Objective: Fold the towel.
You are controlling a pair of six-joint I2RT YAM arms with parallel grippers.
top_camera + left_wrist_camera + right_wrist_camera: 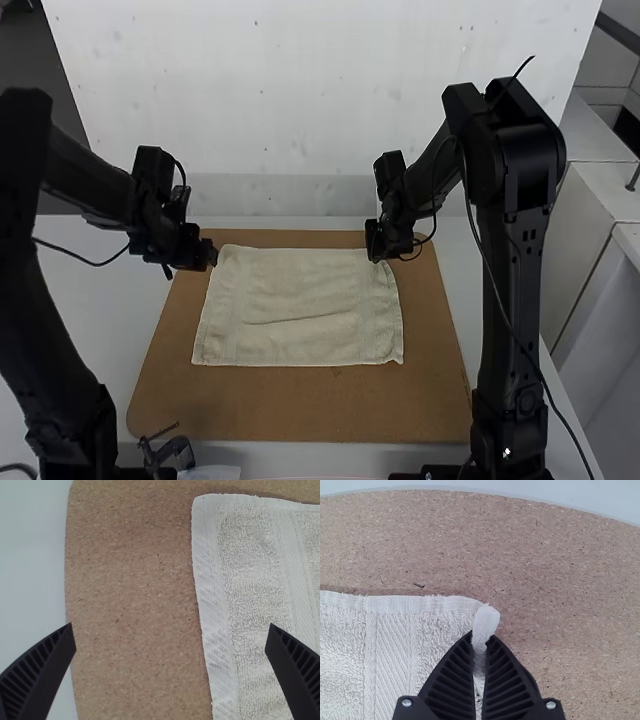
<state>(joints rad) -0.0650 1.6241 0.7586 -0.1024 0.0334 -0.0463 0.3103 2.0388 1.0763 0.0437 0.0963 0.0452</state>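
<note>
Right black tapered gripper (481, 635) is pinching the cream rectangular towel (300, 290) by one far corner, the open left black gripper (170, 626) needing its opposite before lifting.

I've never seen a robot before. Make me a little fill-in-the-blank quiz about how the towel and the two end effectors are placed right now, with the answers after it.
The pale towel lies spread out on ____ of the brown board.
The left end effector is ____, its two fingers wide apart.
The right end effector is ____, its fingers pinching the towel.
It holds the towel at a far ____, where two edges meet.

Missing words: top; open; closed; corner.
</note>
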